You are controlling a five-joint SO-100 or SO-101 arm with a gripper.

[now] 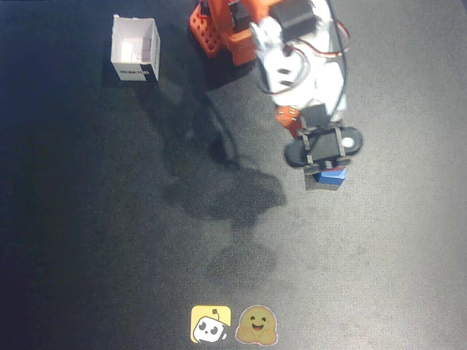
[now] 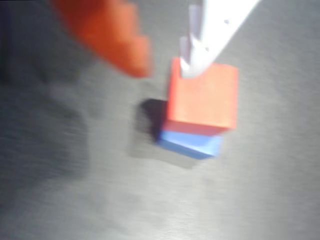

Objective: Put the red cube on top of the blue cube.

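In the wrist view the red cube (image 2: 202, 97) sits on top of the blue cube (image 2: 192, 142), a little offset, on the dark mat. My gripper (image 2: 162, 69) is open. Its white finger (image 2: 210, 35) is seen over the red cube's top edge. Its orange finger (image 2: 110, 35) stands apart to the left, clear of the cube. In the overhead view the gripper (image 1: 323, 157) hangs right over the stack. Only a part of the blue cube (image 1: 334, 177) shows below it there, and the red cube is hidden under the gripper.
A white open box (image 1: 135, 47) stands at the top left of the overhead view. The arm's orange base (image 1: 219, 29) is at the top centre. Two stickers (image 1: 232, 324) lie at the bottom edge of the mat.
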